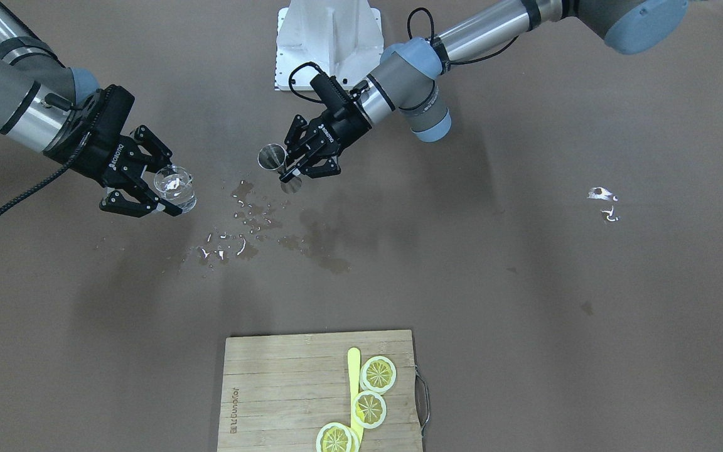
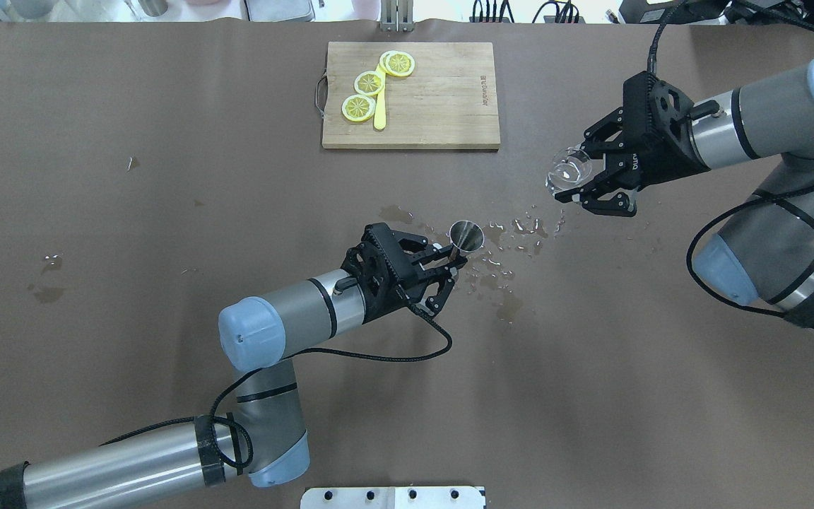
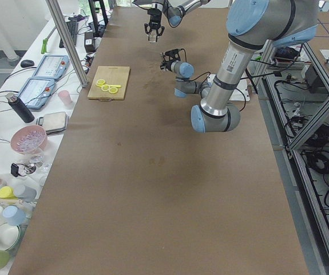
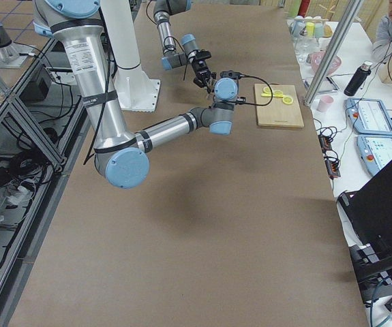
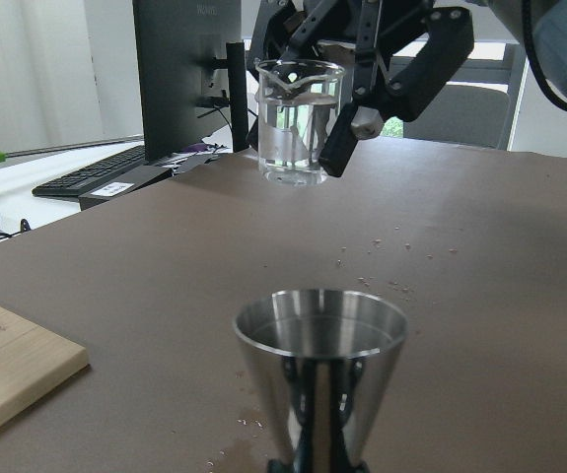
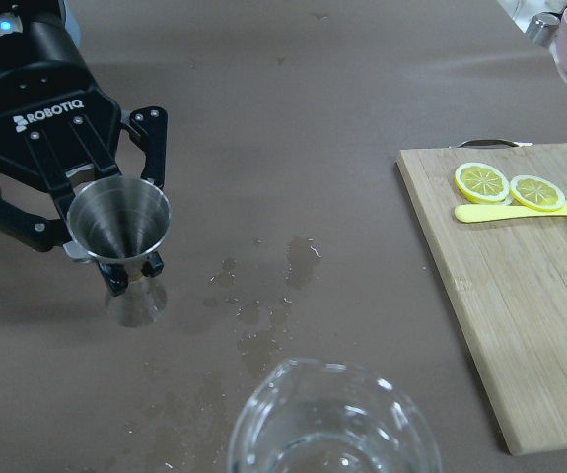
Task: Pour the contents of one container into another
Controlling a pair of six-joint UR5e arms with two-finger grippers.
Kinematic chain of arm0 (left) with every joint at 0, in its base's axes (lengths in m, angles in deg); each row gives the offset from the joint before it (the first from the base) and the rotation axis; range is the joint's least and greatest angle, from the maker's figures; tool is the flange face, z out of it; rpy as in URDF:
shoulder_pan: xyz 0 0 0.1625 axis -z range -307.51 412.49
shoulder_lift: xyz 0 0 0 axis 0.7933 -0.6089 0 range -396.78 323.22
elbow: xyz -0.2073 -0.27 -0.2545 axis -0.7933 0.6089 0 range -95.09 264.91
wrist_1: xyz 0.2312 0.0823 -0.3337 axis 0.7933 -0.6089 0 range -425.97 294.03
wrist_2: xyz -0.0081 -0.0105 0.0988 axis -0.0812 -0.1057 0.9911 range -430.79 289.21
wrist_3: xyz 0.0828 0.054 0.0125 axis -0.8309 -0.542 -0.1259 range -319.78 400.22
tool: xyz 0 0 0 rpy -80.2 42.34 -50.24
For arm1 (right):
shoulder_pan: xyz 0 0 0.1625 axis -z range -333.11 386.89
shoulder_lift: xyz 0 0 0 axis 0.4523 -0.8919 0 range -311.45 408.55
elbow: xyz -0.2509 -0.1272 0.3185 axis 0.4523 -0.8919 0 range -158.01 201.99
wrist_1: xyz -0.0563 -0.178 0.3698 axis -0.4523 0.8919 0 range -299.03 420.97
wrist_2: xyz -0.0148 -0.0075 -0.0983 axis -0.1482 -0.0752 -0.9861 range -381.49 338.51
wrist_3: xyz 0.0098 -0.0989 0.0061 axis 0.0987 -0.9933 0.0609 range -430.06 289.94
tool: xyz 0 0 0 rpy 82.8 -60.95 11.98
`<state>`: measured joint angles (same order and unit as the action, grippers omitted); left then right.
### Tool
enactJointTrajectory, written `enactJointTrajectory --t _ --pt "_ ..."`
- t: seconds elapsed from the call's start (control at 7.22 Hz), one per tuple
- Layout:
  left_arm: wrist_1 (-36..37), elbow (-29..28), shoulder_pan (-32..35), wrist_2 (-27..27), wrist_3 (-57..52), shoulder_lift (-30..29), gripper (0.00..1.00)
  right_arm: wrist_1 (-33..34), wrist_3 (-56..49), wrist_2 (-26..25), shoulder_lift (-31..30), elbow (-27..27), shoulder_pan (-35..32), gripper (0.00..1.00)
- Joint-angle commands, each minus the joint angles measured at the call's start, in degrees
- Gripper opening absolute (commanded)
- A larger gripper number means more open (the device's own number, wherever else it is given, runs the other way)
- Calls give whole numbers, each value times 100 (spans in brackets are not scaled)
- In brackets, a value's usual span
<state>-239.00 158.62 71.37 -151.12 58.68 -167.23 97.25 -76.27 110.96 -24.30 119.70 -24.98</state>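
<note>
Two robot arms over a brown worktop, seen at the approach step of a pour, with no liquid in flight. On the robot's left, left tool closed around the waist of a steel jigger, mouth up and level, near the worktop's middle; the jigger's foot held clear of the surface. On the robot's right, right tool clamped on a clear glass beaker, upright, lifted off the surface, holding clear liquid. Beaker and jigger apart, with bare worktop between them; beaker higher than the jigger's rim in the left wrist view. Spilled droplets and small puddles scattered on the surface just beside the jigger, on the side toward the beaker. At the far edge, well apart from both vessels, a wooden cutting board with three lemon slices and a yellow plastic utensil, touched by neither arm. Likely stage: both vessels gripped, the pour itself not yet begun. Likely next: bring the beaker's lip directly over the jigger's small mouth, then tip slowly, keeping the jigger steady and level. Narrow target and a wet surface, so a fair risk of more spillage from a fast tilt or a slight miss.
</note>
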Motion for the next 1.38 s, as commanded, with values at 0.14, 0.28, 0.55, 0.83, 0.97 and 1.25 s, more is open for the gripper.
enactJointTrajectory --t 0.14,0.28,0.55,0.83,0.97,1.25 --pt "-64 3 2 9 0 20 0 633 -387 -88 43 195 168 0" --pt "-64 3 2 0 0 20 0 931 -642 -88 43 344 238 0" --pt "-64 3 -7 9 0 20 0 1825 -1091 -193 279 660 431 0" --pt "-72 3 -7 0 0 20 0 2722 -1285 -788 298 1204 887 0" --pt "-142 3 -7 0 0 28 0 2979 -1329 -939 298 1354 1019 0" --pt "-160 3 -16 0 0 28 0 3523 -1444 -958 446 1505 1038 0"
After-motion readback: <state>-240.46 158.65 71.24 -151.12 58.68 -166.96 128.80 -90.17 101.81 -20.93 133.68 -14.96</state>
